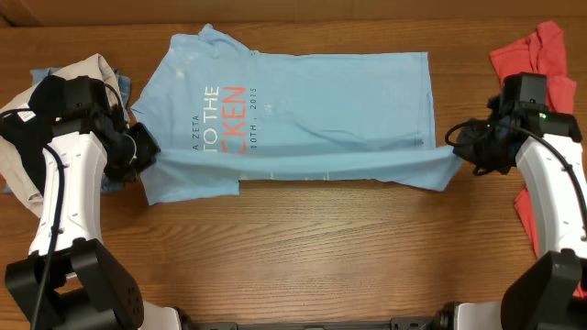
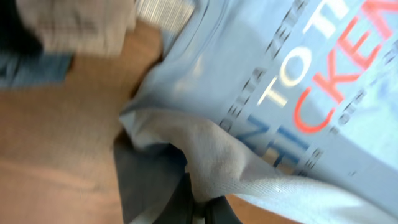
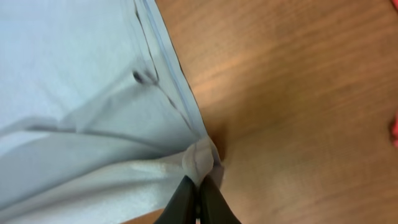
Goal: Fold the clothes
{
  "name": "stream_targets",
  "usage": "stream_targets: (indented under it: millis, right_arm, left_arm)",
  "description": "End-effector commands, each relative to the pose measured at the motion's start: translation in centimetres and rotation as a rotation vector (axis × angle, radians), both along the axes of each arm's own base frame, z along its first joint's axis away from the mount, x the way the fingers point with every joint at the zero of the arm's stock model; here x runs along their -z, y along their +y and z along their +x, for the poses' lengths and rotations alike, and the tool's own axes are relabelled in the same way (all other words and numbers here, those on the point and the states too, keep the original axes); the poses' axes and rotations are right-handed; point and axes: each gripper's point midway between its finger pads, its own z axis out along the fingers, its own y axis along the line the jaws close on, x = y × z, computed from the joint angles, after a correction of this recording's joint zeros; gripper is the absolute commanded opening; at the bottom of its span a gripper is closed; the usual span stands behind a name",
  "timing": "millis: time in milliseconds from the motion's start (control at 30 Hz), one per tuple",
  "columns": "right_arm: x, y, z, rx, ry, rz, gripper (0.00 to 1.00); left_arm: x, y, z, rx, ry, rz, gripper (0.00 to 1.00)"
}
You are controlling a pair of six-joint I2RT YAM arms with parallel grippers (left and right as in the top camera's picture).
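**Both grippers clamped on blue tee, folded strip stretched btwn them**

Light blue T-shirt (image 1: 312, 92) lies across the upper-middle of the wooden table (image 1: 321, 247), turned sideways: shoulder end toward L, hem end toward R. The red & white lettering (image 1: 225, 115) on the chest runs sideways in the overhead view, and its lower part is cut off by the fold. The near long edge of the shirt is doubled over toward the body, making a narrow strip that runs L to R. The strip is pulled straight btwn the two grippers w/ few wrinkles. Can't tell if it rests on the cloth under it or hangs just above. A sleeve shows below the strip near its L end. The rest of the shirt lies flat.

Left gripper (image 1: 145, 154) is at the L end of the strip. Its wrist view is blurred, but cloth is gathered into the fingers at the bottom of frame, so the jaws are closed on shirt fabric.

Right gripper (image 1: 461, 151) is at the R end, by the hem corner. Its wrist view is sharp: both fingers are together w/ a small wad of blue cloth pinched at the tips. Creases fan away from the pinch, and there's bare wood to the R.

Other items:
- Beige garment (image 1: 87, 69) is heaped at the L edge behind the L arm, just beside the shirt's shoulder end.
- Denim piece (image 1: 41, 75) pokes out from under the beige one.
- Red garment (image 1: 537, 55) is at the R edge near the R arm, apart from the shirt
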Motion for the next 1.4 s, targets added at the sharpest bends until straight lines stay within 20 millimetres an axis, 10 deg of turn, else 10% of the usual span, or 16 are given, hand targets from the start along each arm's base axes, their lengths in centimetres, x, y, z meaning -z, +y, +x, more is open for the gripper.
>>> stream_targets:
  millis: [0, 567, 1033, 1367]
  right_arm:
    - [0.3, 0.1, 1.3, -0.025, -0.031, -0.002, 0.04]
    - [4.2, 1.1, 4.0, -0.069, -0.024, 0.057, 0.04]
    - [4.2, 1.2, 5.5, -0.085, -0.074, 0.051, 0.04]
    - [5.6, 1.2, 5.2, -0.084, -0.033, 0.059, 0.04]
  left_arm:
    - [-0.9, 0.1, 1.5, -0.028, -0.075, -0.008, 0.05]
    - [-0.4, -1.8, 5.6, 0.048, -0.18, 0.02, 0.13]
    - [2.9, -0.7, 3.0, 0.024, -0.004, 0.074, 0.13]
    - [3.1, 0.0, 3.4, 0.015, -0.01, 0.108, 0.48]
